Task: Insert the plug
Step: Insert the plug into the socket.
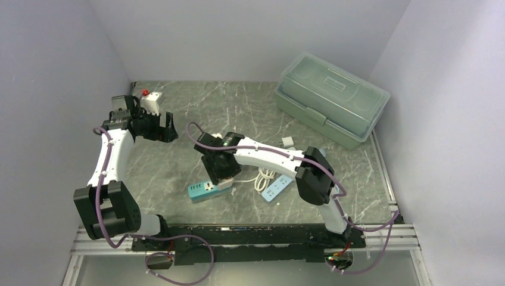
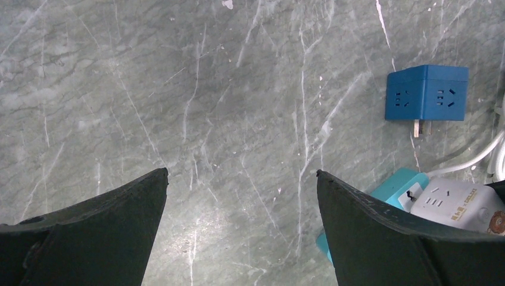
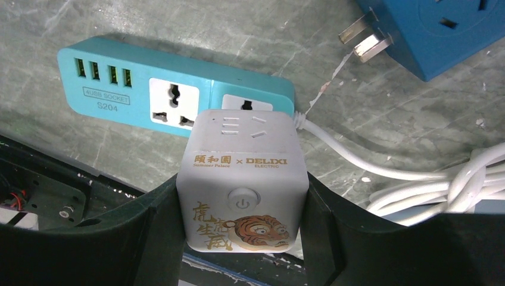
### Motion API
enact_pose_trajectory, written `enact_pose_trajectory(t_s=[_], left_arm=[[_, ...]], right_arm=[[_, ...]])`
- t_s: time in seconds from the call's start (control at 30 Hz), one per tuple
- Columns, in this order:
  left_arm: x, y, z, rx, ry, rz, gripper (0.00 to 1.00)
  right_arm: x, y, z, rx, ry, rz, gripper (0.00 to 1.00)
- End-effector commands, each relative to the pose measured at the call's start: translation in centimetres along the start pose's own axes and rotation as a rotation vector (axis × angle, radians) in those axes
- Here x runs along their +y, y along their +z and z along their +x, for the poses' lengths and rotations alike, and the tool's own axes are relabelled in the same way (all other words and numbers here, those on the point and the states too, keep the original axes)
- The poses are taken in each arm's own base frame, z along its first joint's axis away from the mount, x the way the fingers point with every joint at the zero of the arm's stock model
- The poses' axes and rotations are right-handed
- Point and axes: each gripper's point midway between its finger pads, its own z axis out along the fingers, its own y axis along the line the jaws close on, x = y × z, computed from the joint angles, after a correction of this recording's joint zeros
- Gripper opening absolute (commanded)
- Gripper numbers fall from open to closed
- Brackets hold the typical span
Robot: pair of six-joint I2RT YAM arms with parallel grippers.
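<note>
The white cube plug (image 3: 241,155) is clenched in the right gripper (image 3: 241,199), over the teal power strip (image 3: 119,89).
Its prongs are hidden under the claw; if misaligned, the unheld strip could be shoved aside. The left gripper (image 2: 241,173) is spread wide, empty.

You see two power strips: teal strip (image 1: 199,190) and light blue strip (image 1: 277,189). At least two cube sockets: blue cube (image 2: 426,92), white cube (image 3: 241,179). One green box (image 1: 330,98).
</note>
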Motion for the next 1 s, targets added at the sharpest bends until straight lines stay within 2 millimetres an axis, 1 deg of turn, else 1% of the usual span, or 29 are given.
enact_pose_trajectory(t_s=[0.0,0.27,0.37,0.53,0.67,0.87,0.97], left_arm=[[-0.2,-0.6,-0.9,-0.025,0.018,-0.004,1.00],[-0.4,-0.6,-0.9,-0.024,0.012,0.006,1.00],[-0.4,-0.6,-0.9,-0.025,0.013,0.006,1.00],[-0.4,-0.6,-1.0,-0.024,0.012,0.008,1.00],[-0.4,-0.7,-1.1,-0.025,0.013,0.010,1.00],[-0.3,-0.7,-1.1,-0.025,0.016,0.001,1.00],[-0.3,-0.7,-1.1,-0.026,0.010,0.006,1.00]], right_arm=[[0.9,-0.2,-0.6,-0.032,0.005,0.004,0.00],[0.6,0.0,-0.7,-0.042,0.003,0.040,0.00],[0.4,0.5,-0.4,-0.034,0.001,0.053,0.00],[-0.1,1.9,0.6,-0.001,0.006,0.076,0.00],[-1.0,3.1,1.7,0.014,0.012,0.103,0.00],[-2.6,4.0,2.9,0.024,-0.003,0.173,0.00],[-3.1,4.4,3.4,0.026,-0.018,0.198,0.00]])
